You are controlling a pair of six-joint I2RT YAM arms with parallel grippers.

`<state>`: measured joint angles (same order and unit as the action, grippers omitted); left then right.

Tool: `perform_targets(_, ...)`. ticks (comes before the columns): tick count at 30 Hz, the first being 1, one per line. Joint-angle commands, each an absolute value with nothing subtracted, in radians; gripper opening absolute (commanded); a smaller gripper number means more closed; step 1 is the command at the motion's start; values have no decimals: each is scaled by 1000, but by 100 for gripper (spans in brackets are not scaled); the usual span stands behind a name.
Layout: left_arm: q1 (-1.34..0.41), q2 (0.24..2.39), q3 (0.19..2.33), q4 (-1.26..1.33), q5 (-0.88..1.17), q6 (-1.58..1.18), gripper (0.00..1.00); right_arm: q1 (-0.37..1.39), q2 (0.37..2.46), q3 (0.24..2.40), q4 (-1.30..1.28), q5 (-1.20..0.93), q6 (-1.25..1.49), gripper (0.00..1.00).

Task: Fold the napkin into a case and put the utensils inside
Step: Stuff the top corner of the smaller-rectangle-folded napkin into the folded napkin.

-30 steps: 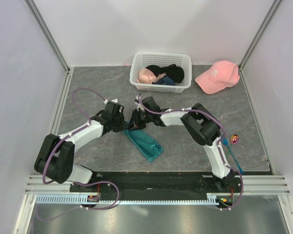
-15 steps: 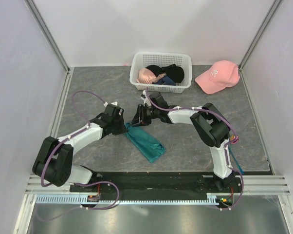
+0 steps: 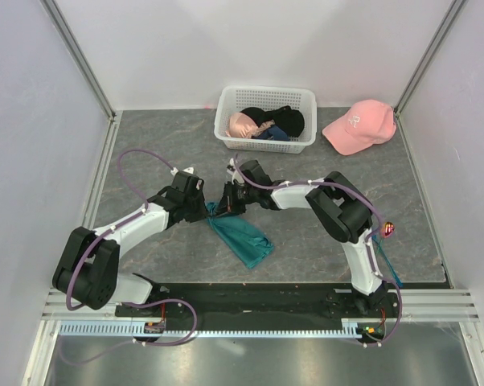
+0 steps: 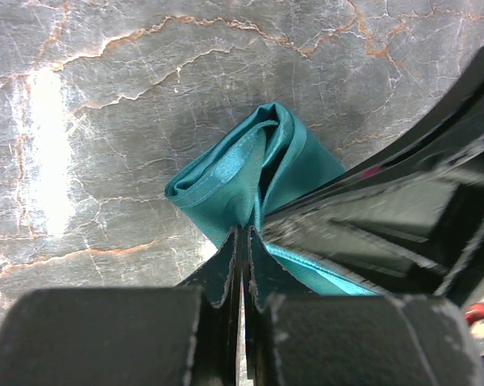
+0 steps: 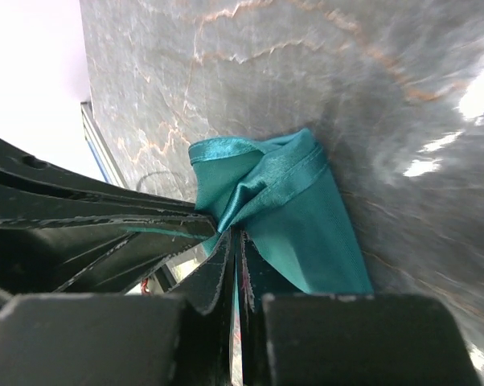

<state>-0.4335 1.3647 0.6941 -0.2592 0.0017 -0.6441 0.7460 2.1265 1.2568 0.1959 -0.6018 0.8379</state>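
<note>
The teal-green napkin (image 3: 240, 237) lies folded into a narrow strip on the grey marble table, running from the table's middle toward the front. My left gripper (image 3: 207, 211) and right gripper (image 3: 219, 207) meet at its far end, each shut on that end's edge. In the left wrist view the napkin (image 4: 234, 173) bunches at my closed fingertips (image 4: 244, 238). In the right wrist view the napkin (image 5: 294, 209) does the same (image 5: 238, 237). The blue fork (image 3: 385, 261) and the red-purple-headed utensil (image 3: 387, 228) lie at the right, partly hidden by my right arm.
A white lattice basket (image 3: 266, 118) holding black and pink garments stands at the back centre. A pink baseball cap (image 3: 358, 125) lies at the back right. White walls enclose the table on three sides.
My right gripper closed on the napkin's far end beside my left gripper. The napkin's far end shifted slightly.
</note>
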Motion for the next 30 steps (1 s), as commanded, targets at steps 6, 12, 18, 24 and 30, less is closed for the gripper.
perform_targets(6, -436, 1382, 701, -221, 35, -643, 2, 778, 2227, 1309, 359, -587, 939, 5)
perform_targets(12, -436, 1394, 709, -229, 17, -623, 2, 733, 2108, 1240, 261, -571, 856, 9)
perform_targets(18, -436, 1398, 718, -232, 26, -611, 2, 709, 1996, 1207, 138, -531, 749, 18)
perform_targets(24, -436, 1381, 721, -233, 35, -612, 2, 718, 2028, 1193, 156, -549, 749, 17)
perform_targets(30, -437, 1385, 729, -230, 54, -624, 2, 752, 2074, 1198, 193, -540, 772, 13)
